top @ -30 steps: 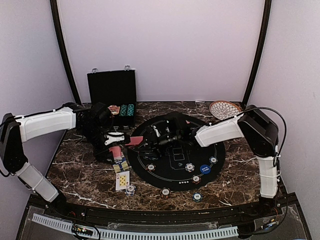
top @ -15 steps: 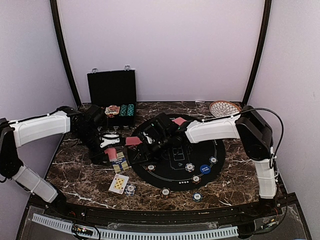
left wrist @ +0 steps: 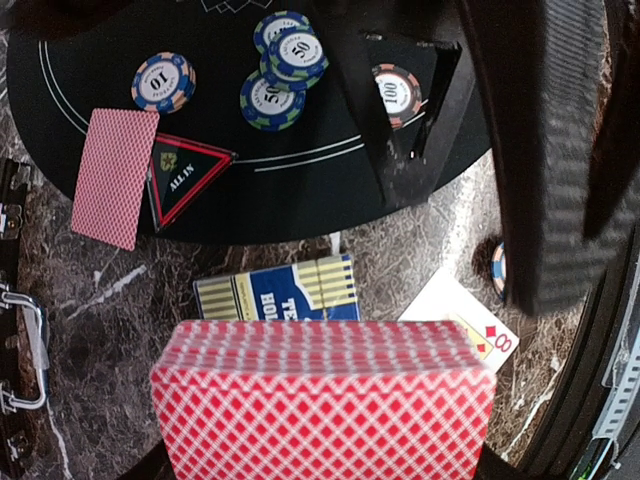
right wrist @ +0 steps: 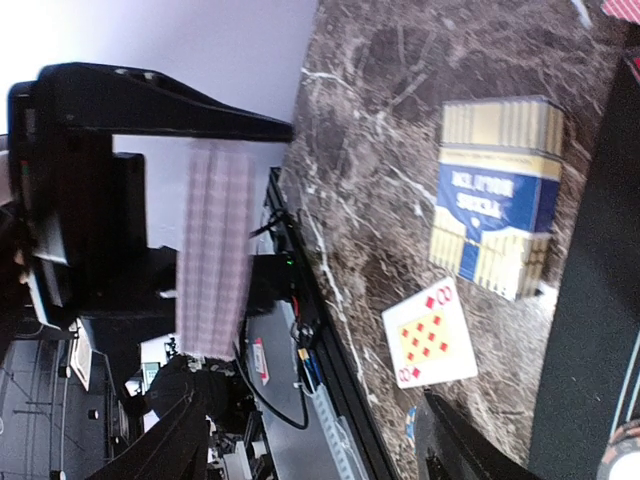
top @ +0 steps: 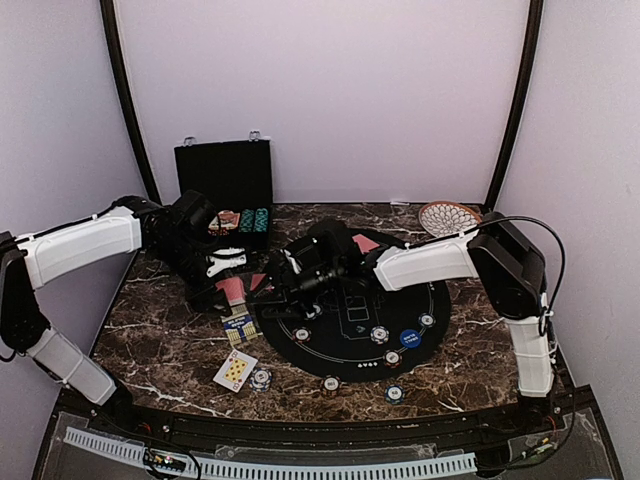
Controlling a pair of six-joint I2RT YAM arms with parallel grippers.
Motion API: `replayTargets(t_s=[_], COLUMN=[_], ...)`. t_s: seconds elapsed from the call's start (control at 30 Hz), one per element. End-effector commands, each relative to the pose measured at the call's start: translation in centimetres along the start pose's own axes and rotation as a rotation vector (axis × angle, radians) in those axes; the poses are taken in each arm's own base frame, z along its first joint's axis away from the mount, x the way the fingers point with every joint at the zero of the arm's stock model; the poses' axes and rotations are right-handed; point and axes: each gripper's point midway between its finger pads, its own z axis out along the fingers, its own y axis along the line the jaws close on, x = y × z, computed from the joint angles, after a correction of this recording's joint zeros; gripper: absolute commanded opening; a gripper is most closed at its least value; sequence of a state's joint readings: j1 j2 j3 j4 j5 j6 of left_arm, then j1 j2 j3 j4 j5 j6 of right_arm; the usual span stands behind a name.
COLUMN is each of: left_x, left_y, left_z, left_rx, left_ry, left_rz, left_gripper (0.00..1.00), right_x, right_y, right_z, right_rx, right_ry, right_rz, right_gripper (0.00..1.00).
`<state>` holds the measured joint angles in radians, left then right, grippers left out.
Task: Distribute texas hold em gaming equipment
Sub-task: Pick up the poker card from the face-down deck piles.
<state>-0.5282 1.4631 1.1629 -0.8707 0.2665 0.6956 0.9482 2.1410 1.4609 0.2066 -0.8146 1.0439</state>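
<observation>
My left gripper (top: 226, 288) is shut on a deck of red-backed playing cards (left wrist: 325, 400), held above the marble left of the round black mat (top: 345, 360). Just right of that deck my right gripper (top: 278, 292) stands open with nothing between its fingers (right wrist: 470, 450). Below lie a blue and yellow card box (left wrist: 280, 293) and a face-up eight of diamonds (left wrist: 462, 322). A single red-backed card (left wrist: 115, 177), an ALL IN triangle (left wrist: 187, 175) and striped chips (left wrist: 272, 100) rest on the mat. More chips (top: 330, 384) and a blue button disc (top: 410, 338) sit near its front.
A black hinged case (top: 224, 180) stands open at the back left with chips inside. A patterned round plate (top: 448, 218) lies at the back right. Another red-backed card (top: 365, 243) rests on the mat's far side. Dark poles rise at both back corners.
My right gripper has opened and moved left toward the deck. The left arm has shifted slightly back with the deck. The face-up card on the marble has slid and tilted.
</observation>
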Motion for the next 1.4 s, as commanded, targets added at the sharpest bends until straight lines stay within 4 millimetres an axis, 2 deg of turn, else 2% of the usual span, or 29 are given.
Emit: replayTargets(t_s=[0.0, 0.2, 0.47, 0.8, 0.97, 1.13, 1.2, 1.27, 1.37], left_x=[-1.3, -1.4, -2.8, -3.8, -4.1, -4.6, -4.7, -4.7, -4.5], left_y=[-1.0, -0.9, -1.0, -1.3, -1.6, -1.5, -1.4, -1.4, -1.2], left_z=[-0.7, -0.3, -0.5, -0.7, -0.7, -0.8, -0.9, -0.7, -0.6], left_rx=[0.046, 0.052, 0.062, 0.072, 0.075, 0.070, 0.066, 0.065, 0.059], left_ry=[-0.020, -0.006, -0.021, -0.027, -0.029, -0.032, -0.032, -0.030, -0.021], left_rz=[0.009, 0.015, 0.028, 0.049, 0.057, 0.067, 0.070, 0.074, 0.075], left_gripper=[0.13, 0.13, 0.13, 0.13, 0.13, 0.13, 0.13, 0.14, 0.20], right_x=[-1.2, -1.0, -1.6, -2.8, -3.5, -4.0, -4.0, -3.8, -3.6], right_y=[3.4, 3.5, 2.9, 3.1, 3.2, 4.1, 4.5, 4.7, 4.8], right_z=[-0.4, -0.8, -0.1, 0.2, 0.4, 0.6, 0.6, 0.5, 0.2], right_rx=[-0.158, -0.179, -0.168, -0.185, -0.219, -0.287, -0.321, -0.350, -0.384], right_ry=[-0.032, -0.039, -0.033, -0.055, -0.067, -0.054, -0.048, -0.042, -0.040], right_rz=[-0.016, -0.007, 0.009, 0.022, 0.042, 0.065, 0.073, 0.085, 0.102], right_gripper=[0.72, 0.71, 0.70, 0.69, 0.65, 0.52, 0.43, 0.29, 0.13])
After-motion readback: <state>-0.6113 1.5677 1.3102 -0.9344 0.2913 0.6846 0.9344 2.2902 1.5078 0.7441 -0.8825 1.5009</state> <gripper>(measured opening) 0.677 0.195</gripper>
